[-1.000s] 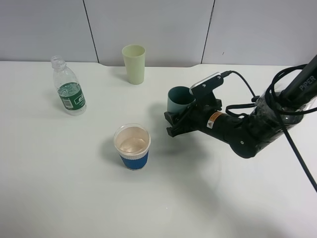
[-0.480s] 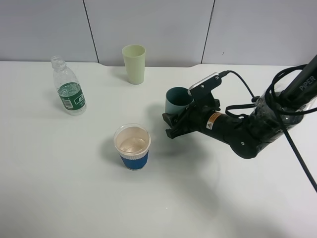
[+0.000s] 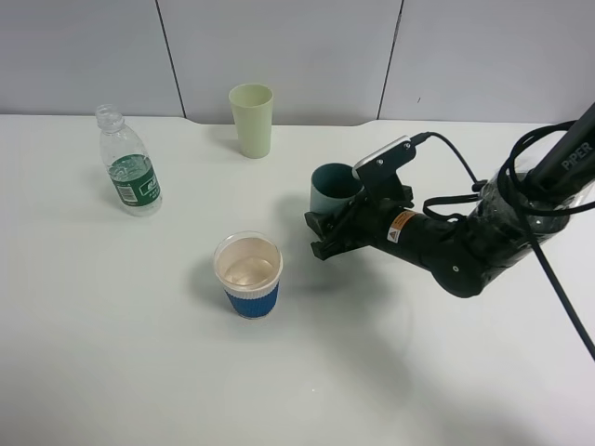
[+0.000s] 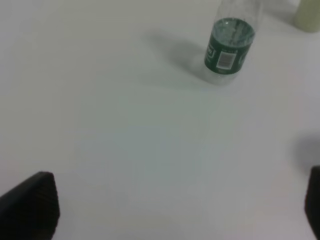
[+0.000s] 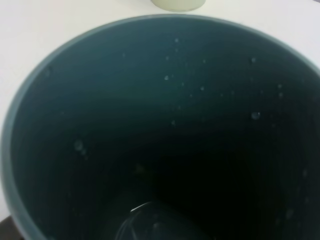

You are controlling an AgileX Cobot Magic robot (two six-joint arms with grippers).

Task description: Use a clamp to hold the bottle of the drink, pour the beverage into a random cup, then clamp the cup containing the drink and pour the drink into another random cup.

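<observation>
Since a second ago the right hand (image 3: 327, 226) has edged slightly toward the blue-banded cup (image 3: 249, 274), carrying the teal cup (image 3: 333, 187) with it; over the last half second nothing visible has shifted. That hand is clamped shut on the teal cup's lower body, holding it roughly upright with its rim just above the hand. The right wrist view looks straight down into this cup (image 5: 160, 130): scattered droplets cling to the dark inner wall, and a small glint of clear liquid (image 5: 150, 220) lies at the bottom. The blue-banded cup stands on the white surface (image 3: 139, 353) near the hand, on the side its fingertips point toward, apart from it, with clear liquid showing inside. Beyond the hand, toward the back wall, stands the pale yellow-green tumbler (image 3: 251, 120). The bottle (image 3: 128, 163) stands upright, uncapped, well apart from the right hand, past the blue-banded cup. The left hand (image 4: 175, 205) hangs with its fingers wide apart and empty; the bottle (image 4: 230, 45) stands well ahead of it.
</observation>
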